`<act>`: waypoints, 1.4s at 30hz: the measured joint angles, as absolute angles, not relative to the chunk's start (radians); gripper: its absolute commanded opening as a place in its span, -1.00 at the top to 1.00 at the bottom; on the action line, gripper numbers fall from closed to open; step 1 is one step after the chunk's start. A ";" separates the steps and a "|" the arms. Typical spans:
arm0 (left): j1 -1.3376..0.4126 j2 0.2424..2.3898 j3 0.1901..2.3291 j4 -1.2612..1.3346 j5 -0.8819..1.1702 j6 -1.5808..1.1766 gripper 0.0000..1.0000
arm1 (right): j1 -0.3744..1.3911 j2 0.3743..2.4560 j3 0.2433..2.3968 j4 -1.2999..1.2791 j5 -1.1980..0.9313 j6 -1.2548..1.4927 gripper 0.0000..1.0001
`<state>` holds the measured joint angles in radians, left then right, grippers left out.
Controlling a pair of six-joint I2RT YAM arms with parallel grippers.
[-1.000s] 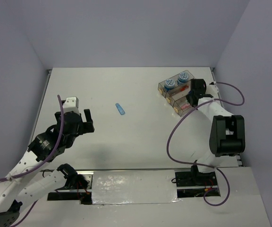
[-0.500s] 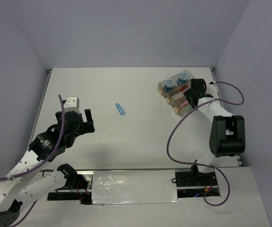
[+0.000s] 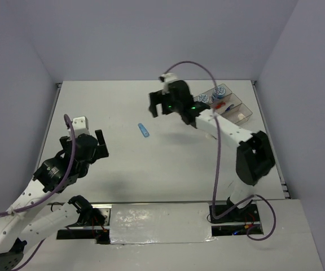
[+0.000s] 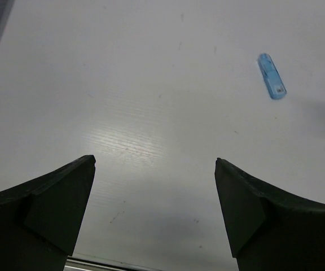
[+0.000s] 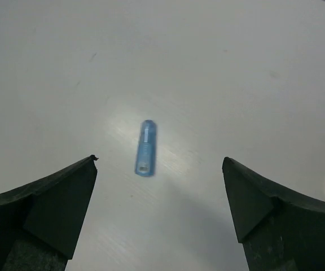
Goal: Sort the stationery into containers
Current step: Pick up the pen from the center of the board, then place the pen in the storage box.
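Stationery not yet sorted comes down to one blue flat piece [image 3: 144, 130], lying flat on the table [image 3: 168, 169]. Nearest the bases, the left gripper [image 3: 101, 141] hangs with jaws spread wide and empty; the piece lies ahead of it and off to its right, well apart. Farther out, the right gripper [image 3: 156, 106], a second ago at the containers [image 3: 244, 115] with jaws partly closed, has swung across to hover near the piece, jaws now fully spread and holding nothing. This suggests the last item was released and the blue piece is the next pick. In the right wrist view the piece [image 5: 145, 148] lies just ahead of the gap between the fingers, slightly left of centre, its long axis crossing the closing line. Farthest, behind and to this gripper's right, the containers hold two tape rolls [image 3: 219, 93] and small red bits [image 3: 221, 105].
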<state>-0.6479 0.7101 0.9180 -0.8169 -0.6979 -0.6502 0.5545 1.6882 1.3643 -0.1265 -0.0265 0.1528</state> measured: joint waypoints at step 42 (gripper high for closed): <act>-0.639 0.655 0.935 -0.827 -0.726 -0.659 -0.99 | 0.572 1.630 1.147 -0.163 0.225 0.455 1.00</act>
